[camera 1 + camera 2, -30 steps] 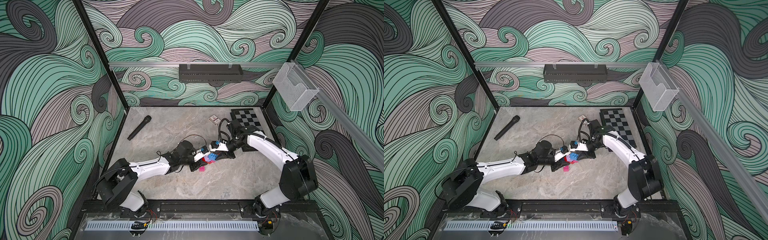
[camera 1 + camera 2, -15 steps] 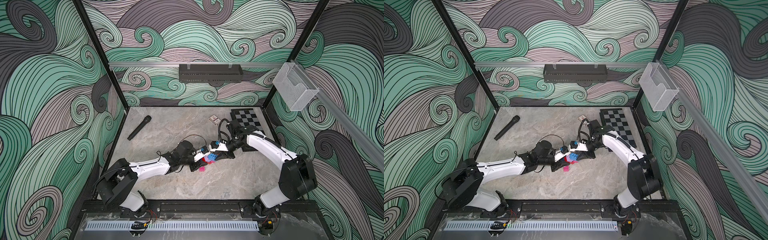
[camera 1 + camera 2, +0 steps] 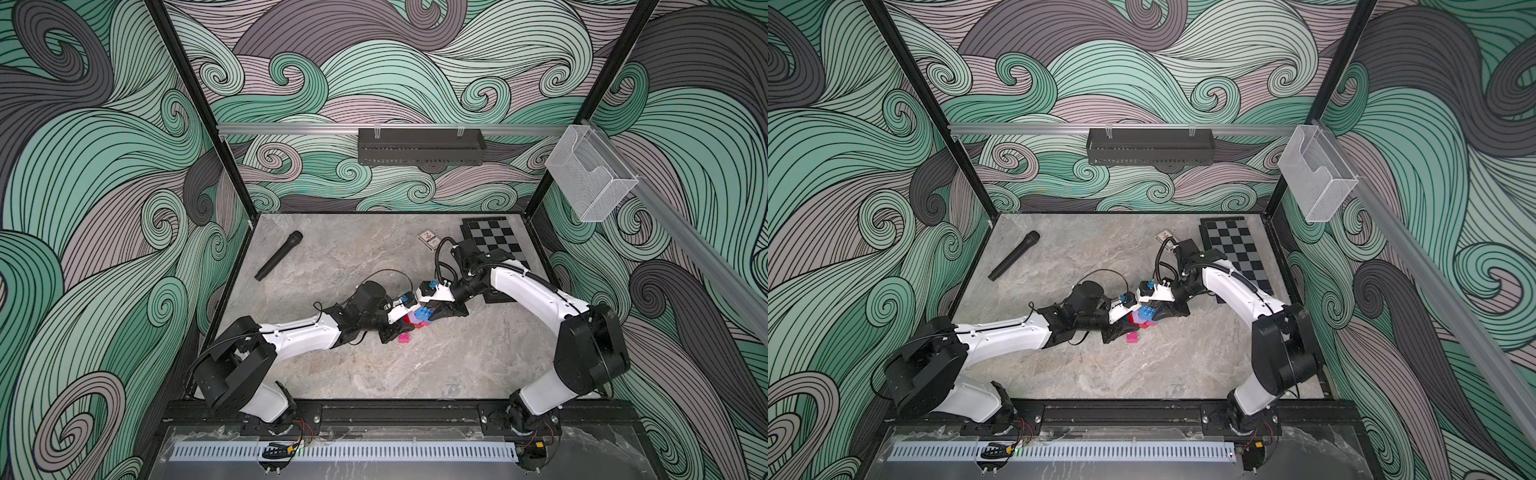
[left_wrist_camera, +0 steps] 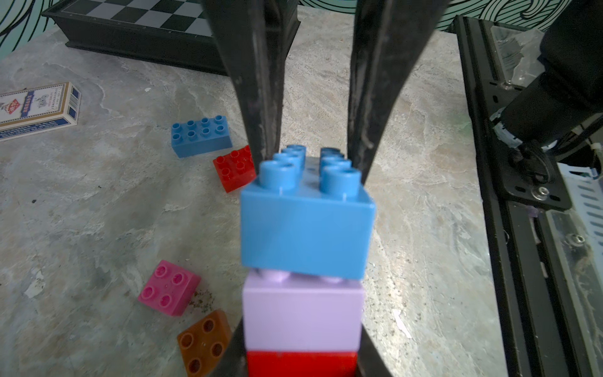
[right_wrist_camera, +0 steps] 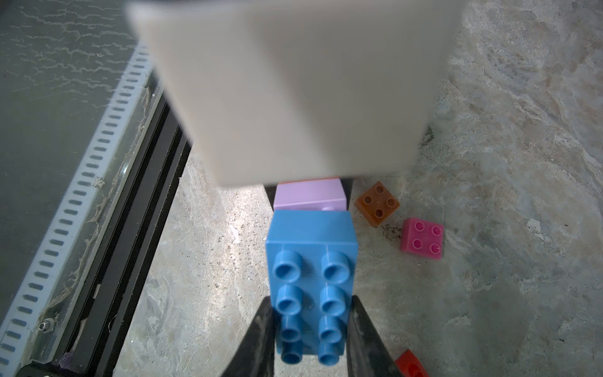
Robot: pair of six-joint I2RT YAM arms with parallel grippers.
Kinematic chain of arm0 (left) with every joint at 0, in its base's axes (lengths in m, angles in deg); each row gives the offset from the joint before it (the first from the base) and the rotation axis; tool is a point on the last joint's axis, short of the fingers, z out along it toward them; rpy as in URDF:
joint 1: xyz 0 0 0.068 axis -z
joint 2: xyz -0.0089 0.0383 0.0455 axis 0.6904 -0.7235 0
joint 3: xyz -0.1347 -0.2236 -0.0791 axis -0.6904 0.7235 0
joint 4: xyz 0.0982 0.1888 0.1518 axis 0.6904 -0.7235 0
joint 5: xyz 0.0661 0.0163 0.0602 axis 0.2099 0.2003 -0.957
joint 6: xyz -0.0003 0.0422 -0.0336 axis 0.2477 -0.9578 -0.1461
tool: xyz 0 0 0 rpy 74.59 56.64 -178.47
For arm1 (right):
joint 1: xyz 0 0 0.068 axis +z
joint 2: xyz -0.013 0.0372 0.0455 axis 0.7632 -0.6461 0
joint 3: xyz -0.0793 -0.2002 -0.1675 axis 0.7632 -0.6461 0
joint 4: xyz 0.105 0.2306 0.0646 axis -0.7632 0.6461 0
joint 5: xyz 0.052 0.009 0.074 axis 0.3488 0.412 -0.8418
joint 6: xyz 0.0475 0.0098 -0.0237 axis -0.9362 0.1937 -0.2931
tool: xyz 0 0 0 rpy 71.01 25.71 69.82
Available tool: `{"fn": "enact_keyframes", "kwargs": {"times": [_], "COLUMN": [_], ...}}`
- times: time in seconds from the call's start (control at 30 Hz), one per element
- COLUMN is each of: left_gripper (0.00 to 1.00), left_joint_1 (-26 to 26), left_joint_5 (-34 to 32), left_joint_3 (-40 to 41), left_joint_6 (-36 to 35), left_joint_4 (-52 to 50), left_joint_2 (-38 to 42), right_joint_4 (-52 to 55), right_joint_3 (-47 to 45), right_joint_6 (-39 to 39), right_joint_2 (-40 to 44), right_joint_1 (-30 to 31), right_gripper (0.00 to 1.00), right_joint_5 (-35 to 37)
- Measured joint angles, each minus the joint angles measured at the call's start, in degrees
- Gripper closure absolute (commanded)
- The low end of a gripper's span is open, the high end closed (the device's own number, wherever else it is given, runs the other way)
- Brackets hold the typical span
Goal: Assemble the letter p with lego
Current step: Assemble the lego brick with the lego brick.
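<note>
Walls [image 3: 374,83] of green waves enclose your veined stone-look tabletop [image 3: 457,365], where near the chessboard [image 3: 494,239] your left gripper [image 4: 301,339] grasps a smooth lilac-on-red stack [image 4: 303,313] and your right gripper [image 5: 310,313] clamps a studded oblong blue brick [image 4: 306,235] atop it.

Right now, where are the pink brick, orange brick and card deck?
pink brick [image 4: 164,284], left wrist view, centre of its studded top.
orange brick [image 4: 201,345], left wrist view, centre of its studded top.
card deck [image 4: 32,104], left wrist view, middle of printed face.
</note>
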Motion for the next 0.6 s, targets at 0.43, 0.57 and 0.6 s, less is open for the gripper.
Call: {"fn": "enact_keyframes", "kwargs": {"times": [0.43, 0.57, 0.6], "left_gripper": [1.0, 1.0, 1.0], "left_joint_1": [-0.07, -0.07, -0.11], "left_joint_5": [-0.04, -0.07, -0.07], "left_joint_3": [0.0, 0.0, 0.0], "left_joint_6": [0.02, 0.02, 0.02], "left_joint_4": [-0.24, -0.24, -0.24], "left_joint_2": [-0.04, -0.04, -0.04], "right_joint_4": [-0.22, -0.39, -0.48], "right_joint_3": [0.07, 0.07, 0.07], "right_joint_6": [0.0, -0.02, -0.02], "right_joint_2": [-0.5, -0.55, -0.55], "right_joint_1": [0.0, 0.0, 0.0], "right_gripper": [1.0, 1.0, 1.0], "right_joint_5": [-0.15, -0.17, -0.17]}}
